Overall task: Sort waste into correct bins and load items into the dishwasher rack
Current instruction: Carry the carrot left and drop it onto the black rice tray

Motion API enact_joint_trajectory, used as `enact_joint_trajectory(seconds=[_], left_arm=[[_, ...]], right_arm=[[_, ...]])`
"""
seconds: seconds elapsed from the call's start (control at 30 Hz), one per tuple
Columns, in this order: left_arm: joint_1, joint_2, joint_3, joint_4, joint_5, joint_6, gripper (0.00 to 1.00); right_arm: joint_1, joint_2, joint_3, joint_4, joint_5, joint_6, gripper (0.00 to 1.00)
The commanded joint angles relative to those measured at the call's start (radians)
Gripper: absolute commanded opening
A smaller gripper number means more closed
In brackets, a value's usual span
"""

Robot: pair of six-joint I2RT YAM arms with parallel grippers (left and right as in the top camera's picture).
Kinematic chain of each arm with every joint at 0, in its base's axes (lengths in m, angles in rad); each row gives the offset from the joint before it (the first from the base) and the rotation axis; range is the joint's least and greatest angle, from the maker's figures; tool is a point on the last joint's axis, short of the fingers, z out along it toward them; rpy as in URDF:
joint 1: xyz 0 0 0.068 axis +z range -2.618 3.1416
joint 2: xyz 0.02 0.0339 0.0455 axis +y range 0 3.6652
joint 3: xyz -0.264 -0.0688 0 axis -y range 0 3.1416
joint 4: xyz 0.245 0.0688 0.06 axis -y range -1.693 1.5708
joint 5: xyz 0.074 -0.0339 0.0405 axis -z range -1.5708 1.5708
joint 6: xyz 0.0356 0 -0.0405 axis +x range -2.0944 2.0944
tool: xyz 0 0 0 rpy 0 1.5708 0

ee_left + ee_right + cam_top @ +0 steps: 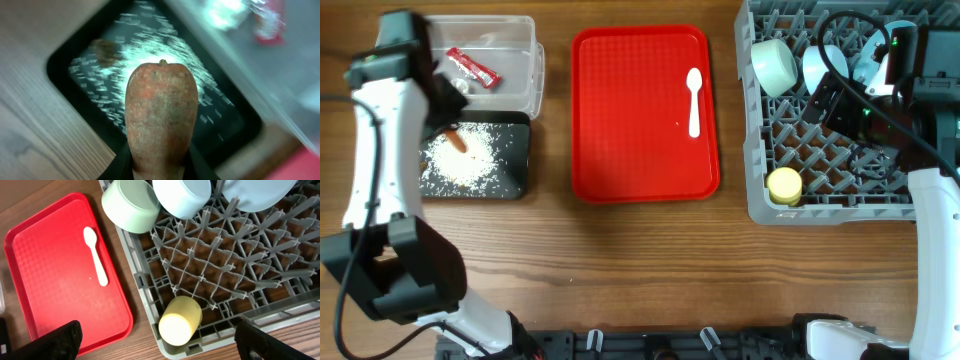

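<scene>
The waste sorting looks nearly done, and the step in hand seems to be binning the carrot. The left claw pinches its narrow end between two dark fingers, with the blunt, rounded tip pointing down over the black tray. The carrot's skin is matte orange, mottled grey and faintly ridged. Below it the shallow, glossy tray holds a scatter of loose white rice and a brown lump near one corner. Whether the carrot touches the rice I cannot tell. The next move probably calls only for parting the fingers so the carrot drops among the food scraps, and it is round enough to roll a little on the grains. Beside the tray, the clear, deep tub holds the shiny red wrapper and a crumpled white scrap. The right claw is spread wide and empty above the grey rack, a stiff plastic lattice with upright pegs. A green bowl, a blue bowl and the plate lean along one side of it, and the yellow cup stands at the near edge. The smooth white spoon lies on the textured red tray, near its right edge, not yet loaded. It is thin and flat, so it likely needs a low pinch.
</scene>
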Motion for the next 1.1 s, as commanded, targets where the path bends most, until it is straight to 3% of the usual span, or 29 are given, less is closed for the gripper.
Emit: enact_joint_trajectory(seconds=[0.0, 0.2, 0.33, 0.47, 0.77, 0.93, 1.07], left_arm=[[0.166, 0.014, -0.165, 0.157, 0.137, -0.263, 0.06], [0.179, 0.014, -0.387, 0.348, 0.149, -0.43, 0.09], [0.173, 0.014, -0.527, 0.496, 0.149, -0.433, 0.11], [0.173, 0.014, -0.592, 0.586, 0.149, -0.433, 0.29], [0.173, 0.014, -0.6, 0.613, 0.148, -0.424, 0.4], [0.173, -0.019, -0.599, 0.613, 0.153, -0.284, 0.41], [0.173, -0.109, -0.598, 0.612, 0.153, -0.158, 0.51]], right_arm=[[-0.003, 0.01, -0.002, -0.003, 0.026, -0.012, 1.0], [-0.003, 0.01, -0.002, -0.005, 0.025, -0.01, 1.0], [-0.003, 0.01, -0.002, -0.013, 0.025, -0.01, 1.0], [-0.003, 0.01, -0.002, -0.012, 0.025, -0.01, 1.0], [-0.003, 0.01, -0.002, -0.012, 0.025, -0.01, 1.0], [-0.003, 0.01, -0.002, -0.007, 0.025, -0.01, 1.0], [-0.003, 0.01, -0.002, 0.025, 0.002, -0.01, 1.0]])
